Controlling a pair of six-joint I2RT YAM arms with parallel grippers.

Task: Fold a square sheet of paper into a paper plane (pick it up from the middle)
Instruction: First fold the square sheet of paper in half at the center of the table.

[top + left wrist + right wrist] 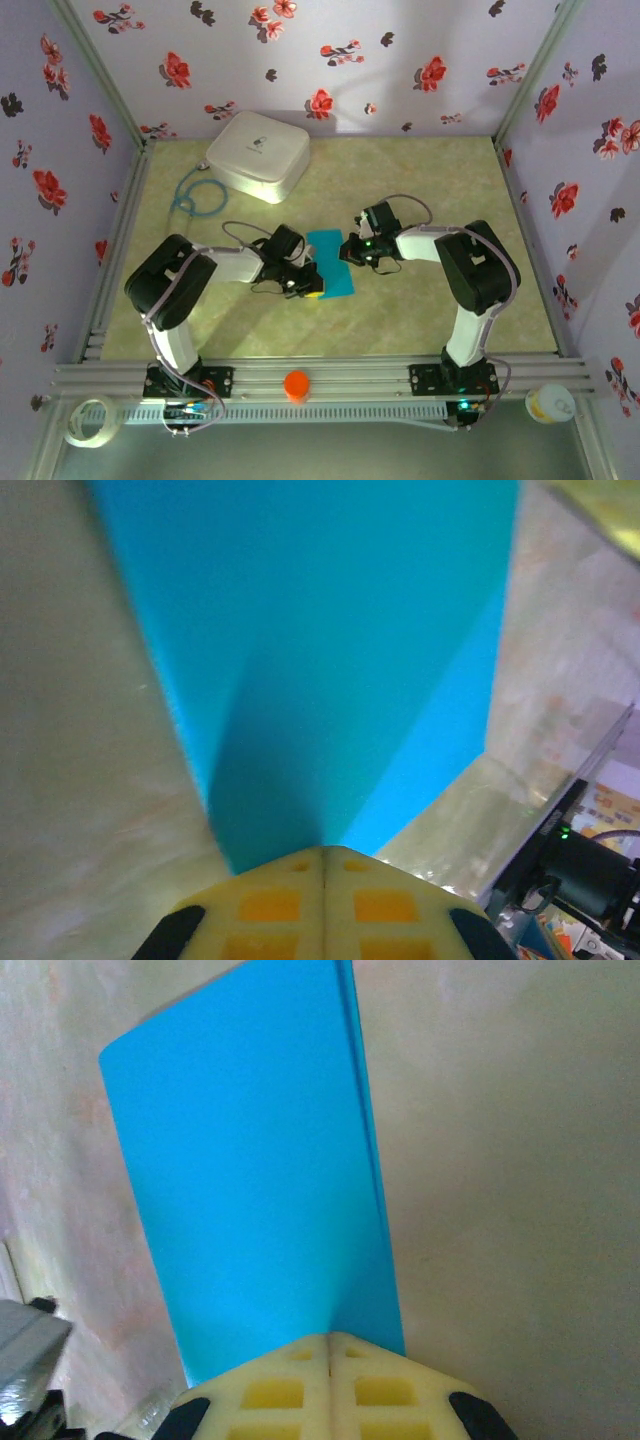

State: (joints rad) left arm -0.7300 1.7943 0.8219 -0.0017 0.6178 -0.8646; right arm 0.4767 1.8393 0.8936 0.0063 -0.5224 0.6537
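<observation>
While the left tool (323, 852) and right tool (330, 1338) clamp fully shut on opposite edges of the thin turquoise-blue square sheet of paper (330, 262), mid-way across the pale green surface (420, 310), any uneven pull could tear it or skew the crease.

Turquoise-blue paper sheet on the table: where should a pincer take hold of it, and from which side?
Probably its long edges, approached low from the sides: the thin turquoise-blue paper sheet lies nearly flat, so only edges can be pinched. The left pincer and right pincer are shut on opposite edges.
</observation>
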